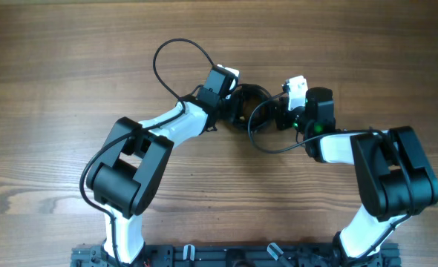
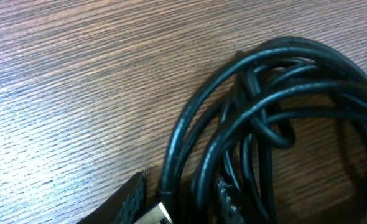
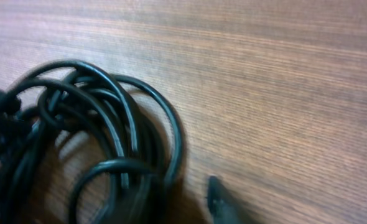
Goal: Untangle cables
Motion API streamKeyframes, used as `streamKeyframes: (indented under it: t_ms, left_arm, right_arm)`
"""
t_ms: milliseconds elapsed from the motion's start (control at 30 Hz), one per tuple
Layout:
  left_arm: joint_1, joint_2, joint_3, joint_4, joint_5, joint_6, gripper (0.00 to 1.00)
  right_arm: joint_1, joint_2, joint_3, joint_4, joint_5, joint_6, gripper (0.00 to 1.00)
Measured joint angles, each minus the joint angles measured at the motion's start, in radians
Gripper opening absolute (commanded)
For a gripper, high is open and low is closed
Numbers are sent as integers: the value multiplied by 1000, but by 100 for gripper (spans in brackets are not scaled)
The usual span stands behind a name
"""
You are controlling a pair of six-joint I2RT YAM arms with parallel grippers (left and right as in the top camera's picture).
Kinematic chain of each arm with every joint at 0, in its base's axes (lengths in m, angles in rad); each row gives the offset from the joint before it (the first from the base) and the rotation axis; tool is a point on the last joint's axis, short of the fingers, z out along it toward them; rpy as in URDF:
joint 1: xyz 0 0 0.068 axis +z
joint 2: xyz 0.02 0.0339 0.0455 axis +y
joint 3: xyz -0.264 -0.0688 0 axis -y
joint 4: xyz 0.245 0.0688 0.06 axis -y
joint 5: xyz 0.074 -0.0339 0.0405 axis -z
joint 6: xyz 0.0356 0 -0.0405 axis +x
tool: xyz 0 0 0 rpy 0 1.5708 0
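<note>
Though coiled, the cables lie between left hand and right hand.

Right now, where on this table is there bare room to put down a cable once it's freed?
Bare table left of the left arm, right of the right arm, and in front between both arms. Crowded mid-back: left gripper and right gripper meet the cables, which lie coiled between them.

Both arms fold in toward the middle, elbows pushed out wide, and the left tool and right tool angle toward each other, tips nearly meeting.
</note>
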Motion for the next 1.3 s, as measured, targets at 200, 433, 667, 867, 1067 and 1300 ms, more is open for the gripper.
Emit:
streamKeyframes:
  t_ms: [200, 433, 667, 867, 1067, 1300]
  left_arm:
    - [-2, 0, 0, 3, 15, 0, 38]
    - [-32, 3, 1, 21, 79, 0, 38]
    - [-31, 3, 1, 11, 82, 0, 38]
    - [-31, 3, 1, 11, 82, 0, 33]
    - [-27, -7, 0, -11, 82, 7, 67]
    - [-23, -159, -13, -167, 121, 0, 87]
  right_arm:
    - [2, -39, -1, -23, 53, 30, 4]
    - [-120, -439, -13, -370, 53, 75, 4]
    - [-252, -785, -5, -697, 111, 101, 5]
    - [-256, -790, -5, -812, -23, 77, 36]
    - [-254, -669, -5, -790, -271, 60, 51]
    - [-230, -565, -5, -768, -336, 63, 58]
